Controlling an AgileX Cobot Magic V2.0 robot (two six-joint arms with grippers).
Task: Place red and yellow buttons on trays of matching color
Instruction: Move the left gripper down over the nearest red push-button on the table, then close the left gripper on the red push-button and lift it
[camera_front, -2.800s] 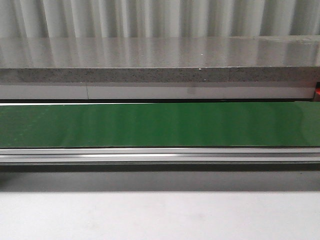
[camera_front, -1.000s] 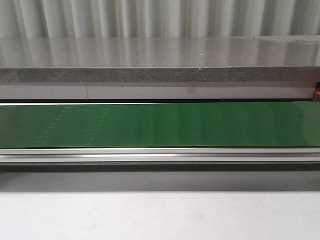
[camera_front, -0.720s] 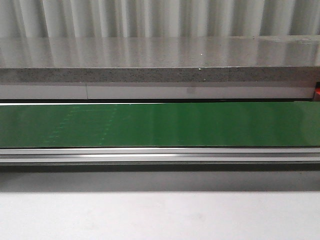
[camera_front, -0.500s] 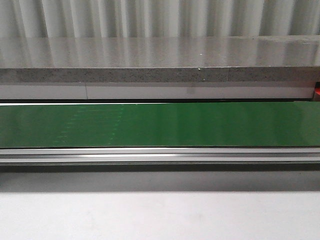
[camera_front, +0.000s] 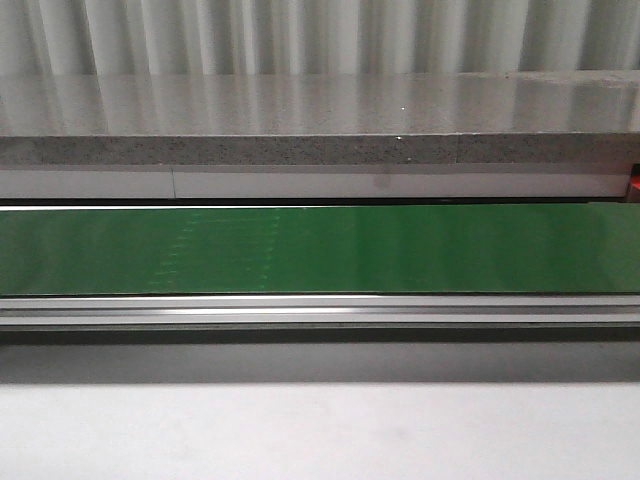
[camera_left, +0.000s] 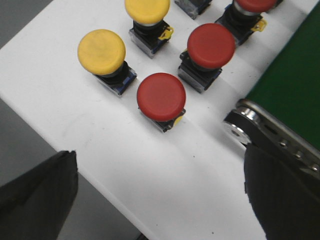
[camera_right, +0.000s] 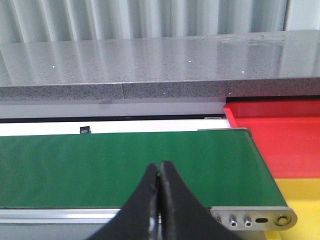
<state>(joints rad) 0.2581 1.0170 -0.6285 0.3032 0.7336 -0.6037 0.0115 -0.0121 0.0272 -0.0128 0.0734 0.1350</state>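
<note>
Over green belt (camera_right: 125, 167), right pincer (camera_right: 159, 172) closed, empty.

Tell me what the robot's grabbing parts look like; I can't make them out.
Only the tips show. The right gripper has two slim, matte black jaws that curve up to narrow points. The left gripper shows as two broad, dark, dull slabs at the lower corners of its wrist camera's picture, blurred from being so near. No cables, markings or arm sections are visible, and the front camera shows neither arm.
</note>
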